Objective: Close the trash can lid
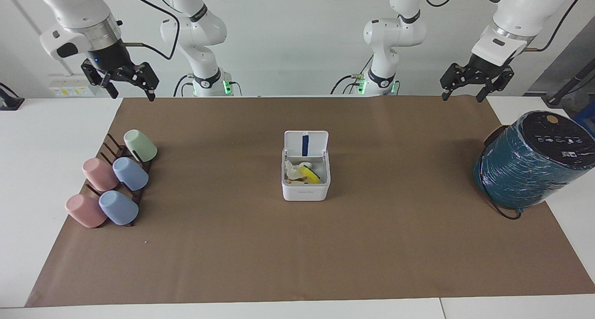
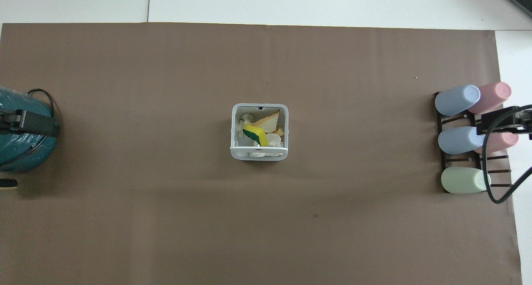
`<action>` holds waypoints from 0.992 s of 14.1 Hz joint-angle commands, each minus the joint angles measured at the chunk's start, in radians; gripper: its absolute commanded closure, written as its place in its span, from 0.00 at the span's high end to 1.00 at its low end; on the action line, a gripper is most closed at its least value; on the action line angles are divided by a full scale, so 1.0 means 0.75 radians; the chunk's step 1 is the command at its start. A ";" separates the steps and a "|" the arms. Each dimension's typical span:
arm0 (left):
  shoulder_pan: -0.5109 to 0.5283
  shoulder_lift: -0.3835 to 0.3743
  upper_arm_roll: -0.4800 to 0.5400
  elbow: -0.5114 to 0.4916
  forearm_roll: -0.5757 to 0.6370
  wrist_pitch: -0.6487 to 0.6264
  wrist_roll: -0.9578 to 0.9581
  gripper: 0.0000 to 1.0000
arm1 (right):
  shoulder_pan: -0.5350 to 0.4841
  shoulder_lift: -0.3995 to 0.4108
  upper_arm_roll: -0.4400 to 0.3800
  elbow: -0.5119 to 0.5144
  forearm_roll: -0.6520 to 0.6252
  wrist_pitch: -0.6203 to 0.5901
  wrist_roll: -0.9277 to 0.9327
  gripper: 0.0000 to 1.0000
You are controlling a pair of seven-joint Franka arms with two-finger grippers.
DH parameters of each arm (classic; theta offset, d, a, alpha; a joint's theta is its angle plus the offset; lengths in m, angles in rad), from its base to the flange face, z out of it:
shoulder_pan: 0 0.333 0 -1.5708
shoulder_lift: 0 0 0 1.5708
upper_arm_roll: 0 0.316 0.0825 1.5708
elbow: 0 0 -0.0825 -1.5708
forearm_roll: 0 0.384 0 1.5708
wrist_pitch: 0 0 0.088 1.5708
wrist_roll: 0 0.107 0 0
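Note:
The small white trash can (image 1: 305,191) stands in the middle of the brown mat, with scraps of rubbish inside. Its lid (image 1: 306,143) stands upright on the side nearer to the robots, its blue strip facing the bin's opening. In the overhead view the trash can (image 2: 233,129) is open and the lid (image 2: 259,154) shows edge-on. My left gripper (image 1: 461,96) is open and empty, up in the air over the mat's edge near the left arm's base; part of it also shows in the overhead view (image 2: 29,124). My right gripper (image 1: 132,96) is open and empty, over the mat's corner near the cup rack.
A large teal wrapped cylinder (image 1: 530,163) stands at the left arm's end of the table. A dark rack with several pastel cups (image 1: 111,179) lies at the right arm's end. The brown mat (image 1: 372,244) covers most of the table.

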 commanded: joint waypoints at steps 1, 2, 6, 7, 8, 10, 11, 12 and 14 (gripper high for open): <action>-0.002 -0.032 -0.004 -0.033 -0.007 -0.020 0.001 1.00 | -0.008 -0.022 0.008 -0.015 0.024 -0.013 0.008 1.00; -0.004 -0.032 -0.010 -0.033 -0.007 -0.007 -0.001 1.00 | -0.008 -0.022 0.008 -0.015 0.024 -0.013 0.008 1.00; -0.108 -0.056 -0.010 -0.094 -0.007 0.017 -0.076 1.00 | -0.008 -0.022 0.008 -0.017 0.024 -0.013 0.008 1.00; -0.155 -0.066 -0.010 -0.116 -0.007 0.038 -0.095 1.00 | -0.008 -0.022 0.008 -0.015 0.024 -0.013 0.008 1.00; -0.204 -0.079 -0.010 -0.145 -0.007 0.080 -0.105 1.00 | -0.008 -0.022 0.008 -0.017 0.024 -0.013 0.008 1.00; -0.322 -0.111 -0.010 -0.221 -0.007 0.180 -0.144 1.00 | -0.008 -0.022 0.008 -0.015 0.024 -0.013 0.008 1.00; -0.384 -0.130 -0.012 -0.265 -0.007 0.232 -0.183 1.00 | -0.008 -0.022 0.008 -0.015 0.024 -0.013 0.008 1.00; -0.433 -0.152 -0.012 -0.310 -0.007 0.273 -0.224 1.00 | -0.008 -0.022 0.008 -0.017 0.024 -0.013 0.008 1.00; -0.523 -0.201 -0.014 -0.407 -0.007 0.358 -0.263 0.73 | -0.008 -0.022 0.008 -0.017 0.024 -0.013 0.008 1.00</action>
